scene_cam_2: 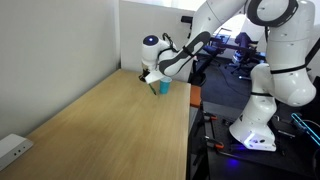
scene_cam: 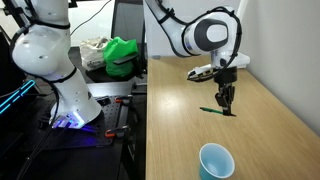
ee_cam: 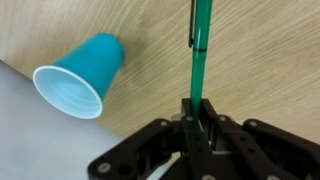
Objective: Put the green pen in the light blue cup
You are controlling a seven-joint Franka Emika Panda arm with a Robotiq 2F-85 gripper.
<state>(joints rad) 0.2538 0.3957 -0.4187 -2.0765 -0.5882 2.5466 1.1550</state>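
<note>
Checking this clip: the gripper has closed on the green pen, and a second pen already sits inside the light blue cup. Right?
Not quite. The light blue cup is empty: the wrist view looks into its pale inside and no pen is there. The rest holds: the gripper is closed on the green pen.

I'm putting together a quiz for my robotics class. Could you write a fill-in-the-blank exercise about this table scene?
1. The pen held by the gripper is ____ in colour.
2. The blue cup stands with its opening facing ____.
3. The pen is not yet inside the ____.
Missing words: green; up; cup.
</note>
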